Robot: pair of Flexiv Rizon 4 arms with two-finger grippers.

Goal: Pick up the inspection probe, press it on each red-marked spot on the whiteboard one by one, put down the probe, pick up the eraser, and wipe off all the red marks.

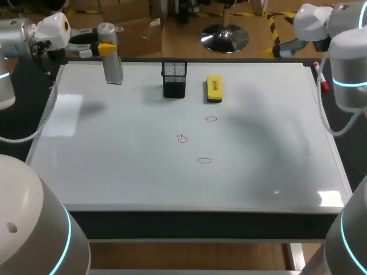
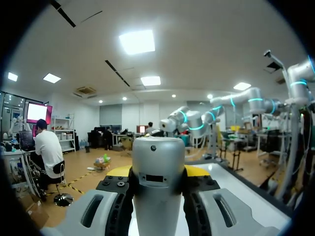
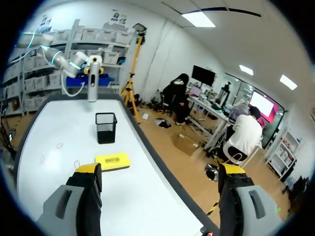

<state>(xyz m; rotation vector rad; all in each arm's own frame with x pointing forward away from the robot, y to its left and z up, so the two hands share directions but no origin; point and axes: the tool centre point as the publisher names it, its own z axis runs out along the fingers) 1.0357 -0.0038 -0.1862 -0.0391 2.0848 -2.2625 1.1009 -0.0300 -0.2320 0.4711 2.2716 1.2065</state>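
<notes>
over the far left corner of the whiteboard [image 1: 143, 172], in the head view: left gripper [image 1: 106, 49] clenched on the inspection probe [image 1: 113, 66], yellow tips on the silver cylinder's upper part, probe upright with its lower end above the board's far left area; cannot tell whether it touches the surface. right of it along the far edge, a black mesh holder [image 1: 174, 79], then the yellow eraser [image 1: 214, 89] just beside that, both resting on the board. nearer, around the middle, three red marks [image 1: 182, 138], well apart from the probe. right gripper [image 1: 285, 48] past the far right corner, off the board and well apart from the eraser. a red marker [image 1: 321, 77] along the board's right edge.

left wrist view: probe squarely between the two fingers [image 2: 93, 211], pressed from both sides, its rounded silver end sticking out ahead of the yellow tips; a strip of whiteboard beside the gripper.

right wrist view: fingers [image 3: 81, 196] spread wide and released, board, its dark edge and floor between them. eraser just ahead of one yellow tip, not touching it. mesh holder farther ahead, red marks on the open board beside the eraser, and at the board's far corner the probe upright in the other arm's grip.
</notes>
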